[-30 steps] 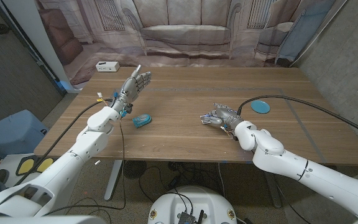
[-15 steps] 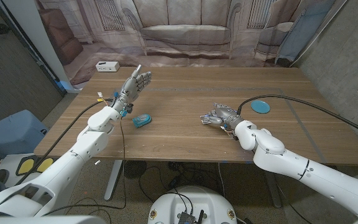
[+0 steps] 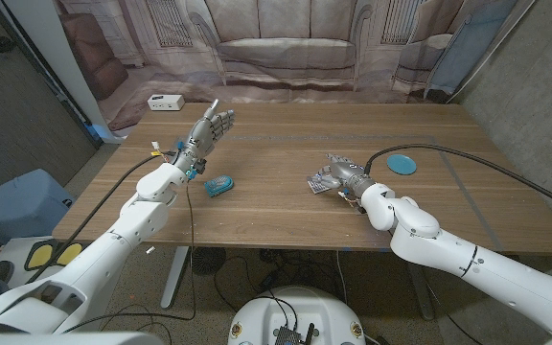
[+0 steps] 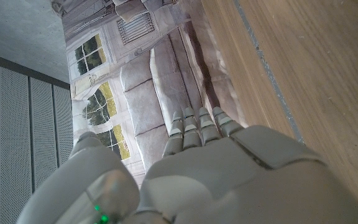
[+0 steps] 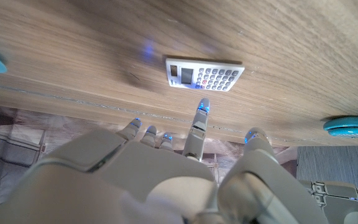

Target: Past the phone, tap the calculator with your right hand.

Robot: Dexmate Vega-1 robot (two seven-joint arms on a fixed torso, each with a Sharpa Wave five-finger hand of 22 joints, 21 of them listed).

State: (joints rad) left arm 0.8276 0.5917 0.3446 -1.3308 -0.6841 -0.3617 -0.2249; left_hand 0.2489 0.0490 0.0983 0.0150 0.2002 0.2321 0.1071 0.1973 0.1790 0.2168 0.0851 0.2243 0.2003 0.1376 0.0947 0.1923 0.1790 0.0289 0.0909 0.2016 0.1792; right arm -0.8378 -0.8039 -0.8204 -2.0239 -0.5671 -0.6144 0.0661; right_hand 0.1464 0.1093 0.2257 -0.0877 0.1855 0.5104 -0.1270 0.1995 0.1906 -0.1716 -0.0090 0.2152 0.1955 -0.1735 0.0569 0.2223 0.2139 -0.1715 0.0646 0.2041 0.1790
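Note:
A small white calculator (image 3: 313, 184) (image 5: 204, 74) with grey keys lies on the wooden table (image 3: 286, 216), right of the middle. My right hand (image 3: 340, 176) (image 5: 185, 162) hovers right beside it, holding nothing. One finger (image 5: 201, 115) points at it with its tip just short of the near edge. A teal phone-like object (image 3: 219, 185) (image 5: 352, 126) lies to the calculator's left, near my left arm. My left hand (image 3: 210, 128) (image 4: 204, 155) is raised over the table's far left part, fingers straight and apart, empty.
A blue round disc (image 3: 402, 164) lies behind my right forearm. A white box (image 3: 165, 102) sits at the far left corner. A printed sofa backdrop (image 3: 286, 48) hangs behind the table.
My right hand has risen slightly. The left hand and the objects have not moved.

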